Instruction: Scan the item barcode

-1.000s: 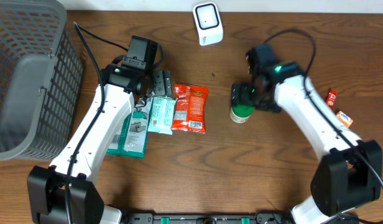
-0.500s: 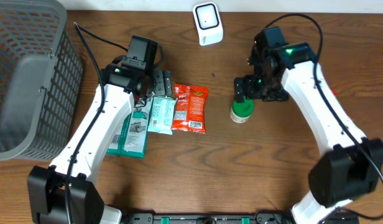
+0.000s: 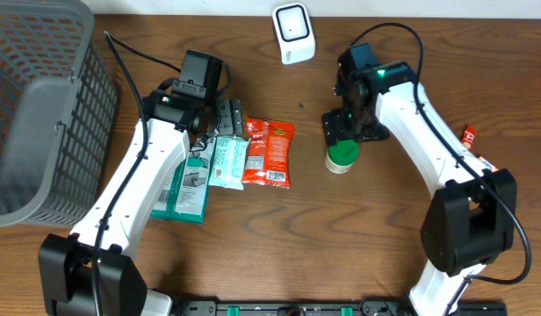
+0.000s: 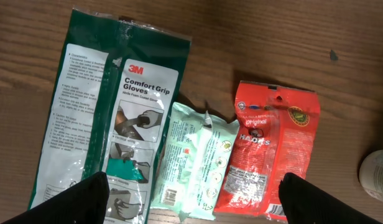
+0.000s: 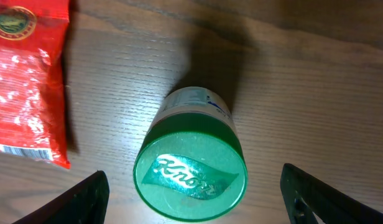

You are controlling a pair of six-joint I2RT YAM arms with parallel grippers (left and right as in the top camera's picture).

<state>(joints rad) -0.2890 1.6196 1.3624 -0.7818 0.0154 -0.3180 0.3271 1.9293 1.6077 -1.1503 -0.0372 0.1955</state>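
Our right gripper [image 5: 193,196] has its fingers apart, one on either side of the green-lidded jar [image 3: 342,158], clear of it. We see the jar upright mid-bench, to the right of the red packet. Our left gripper [image 4: 194,199] hangs spread above three packets [image 4: 194,162].

Green-lidded canister [image 5: 190,171]; seemingly upright

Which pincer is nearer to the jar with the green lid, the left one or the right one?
Right. The right pincer hangs just over the jar, open around it; the left pincer is far off, above the packets.
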